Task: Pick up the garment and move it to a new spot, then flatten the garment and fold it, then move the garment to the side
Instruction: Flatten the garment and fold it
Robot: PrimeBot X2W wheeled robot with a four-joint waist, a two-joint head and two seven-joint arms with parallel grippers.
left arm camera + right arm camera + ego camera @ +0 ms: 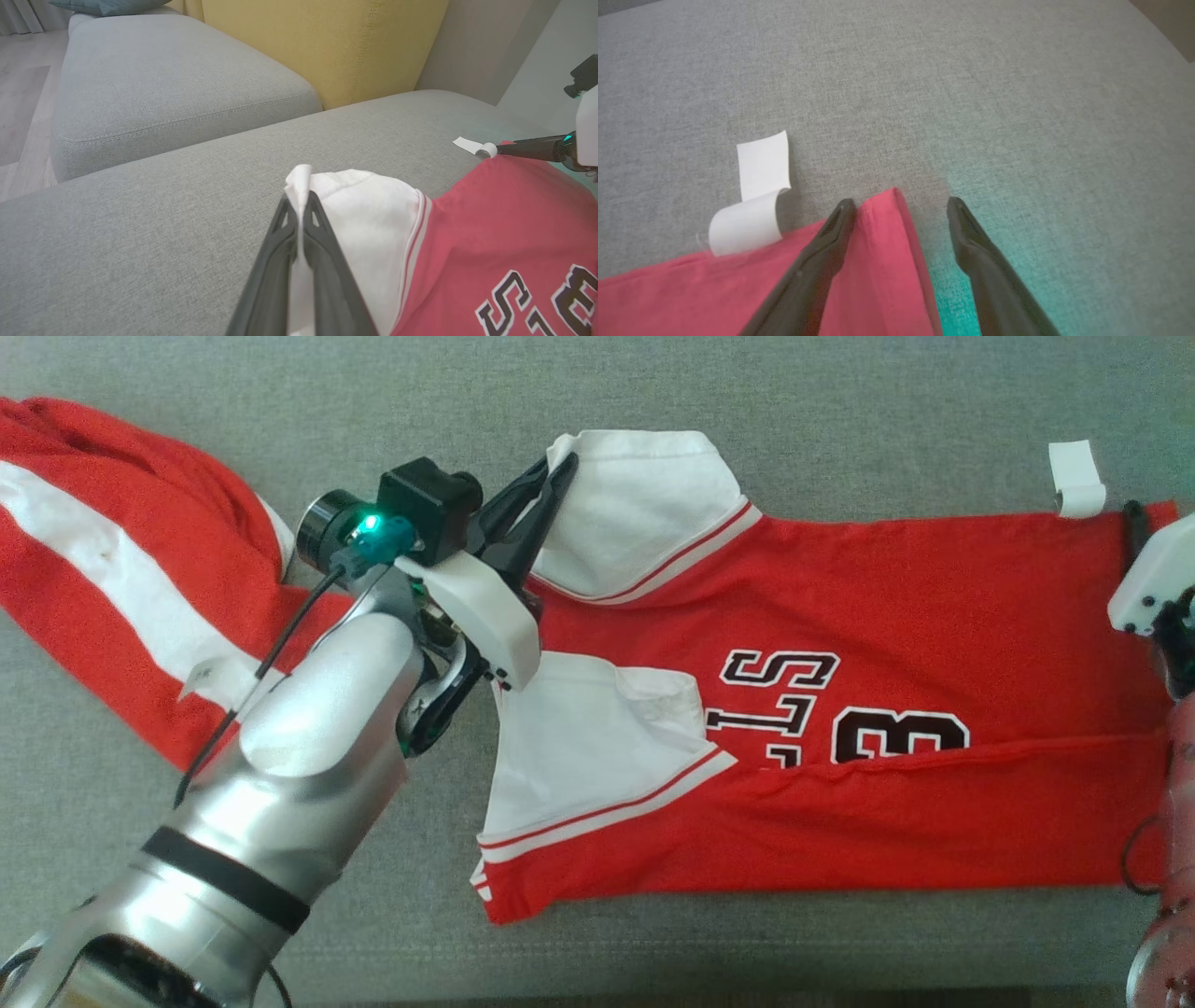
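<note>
A red jersey [840,616] with white sleeves and black lettering lies on the grey sofa seat [747,383], its lower side folded over part of the lettering. My left gripper [558,467] is shut on the edge of the upper white sleeve [369,219], and a fold of white cloth sticks up between its fingertips [299,200]. At the jersey's far right hem corner [882,242], my right gripper [901,205] is open, one finger over the red cloth and the other over bare sofa. A white tag [756,196] curls out from the hem beside it.
A second red garment with a white stripe [112,569] lies bunched at the left, partly under my left arm. A yellow back cushion [327,42] and another grey seat cushion [163,93] stand beyond the jersey.
</note>
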